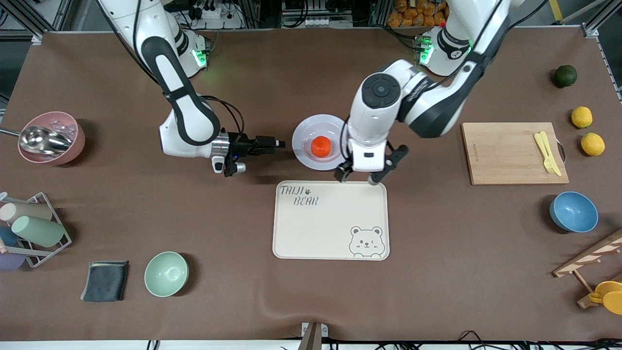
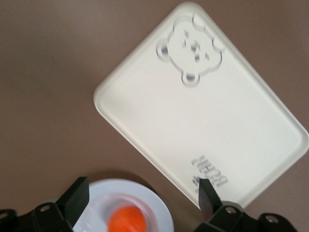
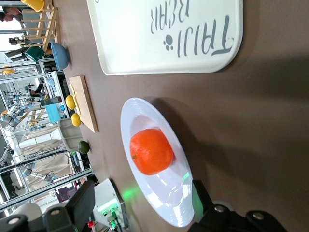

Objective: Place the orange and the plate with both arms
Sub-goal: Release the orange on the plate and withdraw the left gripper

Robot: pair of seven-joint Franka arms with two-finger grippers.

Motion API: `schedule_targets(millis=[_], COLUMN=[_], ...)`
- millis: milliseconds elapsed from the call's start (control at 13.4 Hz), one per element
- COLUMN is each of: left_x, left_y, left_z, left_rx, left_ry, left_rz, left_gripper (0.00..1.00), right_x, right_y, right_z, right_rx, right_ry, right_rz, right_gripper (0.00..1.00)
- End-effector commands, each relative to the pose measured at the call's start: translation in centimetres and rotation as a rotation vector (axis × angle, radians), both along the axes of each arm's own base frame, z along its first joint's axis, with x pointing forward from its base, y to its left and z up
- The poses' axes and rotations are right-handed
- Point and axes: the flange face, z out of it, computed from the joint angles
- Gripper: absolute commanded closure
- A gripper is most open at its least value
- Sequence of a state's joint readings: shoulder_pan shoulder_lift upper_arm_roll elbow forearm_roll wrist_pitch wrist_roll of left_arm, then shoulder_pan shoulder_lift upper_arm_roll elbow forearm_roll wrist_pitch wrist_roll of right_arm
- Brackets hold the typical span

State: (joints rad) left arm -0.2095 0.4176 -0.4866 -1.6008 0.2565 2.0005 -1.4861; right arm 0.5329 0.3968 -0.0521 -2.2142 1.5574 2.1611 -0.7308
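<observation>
The orange (image 1: 320,146) sits in the middle of the lavender-white plate (image 1: 304,134), which rests on the table just farther from the front camera than the cream bear tray (image 1: 330,226). My left gripper (image 1: 359,177) is open and empty, hovering over the tray's edge beside the plate. The left wrist view shows the plate (image 2: 154,208) and orange (image 2: 126,220) between its open fingers (image 2: 77,197). My right gripper (image 1: 278,144) is well above the plate's rim, on the side toward the right arm's end, open and empty. The right wrist view shows the orange (image 3: 151,151) on the plate (image 3: 171,195).
A wooden board (image 1: 510,153) with a yellow fork, two lemons (image 1: 581,116), a dark green fruit (image 1: 565,76) and a blue bowl (image 1: 573,211) lie toward the left arm's end. A pink bowl (image 1: 73,146), cup rack (image 1: 34,228), dark cloth (image 1: 105,281) and mint bowl (image 1: 166,273) lie toward the right arm's end.
</observation>
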Motion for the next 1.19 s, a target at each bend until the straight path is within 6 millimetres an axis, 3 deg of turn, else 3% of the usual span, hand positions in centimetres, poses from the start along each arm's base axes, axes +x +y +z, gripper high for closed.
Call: schedule_targets(millis=[0, 372, 744, 893, 1042, 1116], left_x=[3.2, 5.9, 6.8, 6.8, 6.5, 6.3], left_y=[4.7, 16.7, 26.1, 28.7, 29.2, 29.8], left_z=[4.2, 10.4, 13.5, 14.2, 14.5, 15.2], left_rx=[0.063, 0.141, 0.169, 0.178, 0.179, 0.181], left_ry=[-0.009, 0.005, 0.031, 0.049, 0.065, 0.056], left_rz=[-0.125, -0.425, -0.544, -0.58, -0.575, -0.564], left_gripper=[0.0, 0.0, 0.0, 0.0, 0.0, 0.0], right_x=[-1.0, -1.8, -3.1, -3.6, -3.7, -4.0], right_y=[1.2, 1.9, 3.3, 3.8, 3.9, 4.1], right_z=[-1.5, -3.4, -4.6, -5.0, -5.3, -5.4], right_rx=[-0.018, -0.013, 0.013, 0.013, 0.002, -0.007], right_ry=[-0.047, -0.052, -0.065, -0.057, -0.058, -0.059], right_rz=[-0.015, -0.018, -0.033, -0.032, -0.033, -0.032], right_gripper=[0.16, 0.2, 0.27, 0.35, 0.46, 0.47])
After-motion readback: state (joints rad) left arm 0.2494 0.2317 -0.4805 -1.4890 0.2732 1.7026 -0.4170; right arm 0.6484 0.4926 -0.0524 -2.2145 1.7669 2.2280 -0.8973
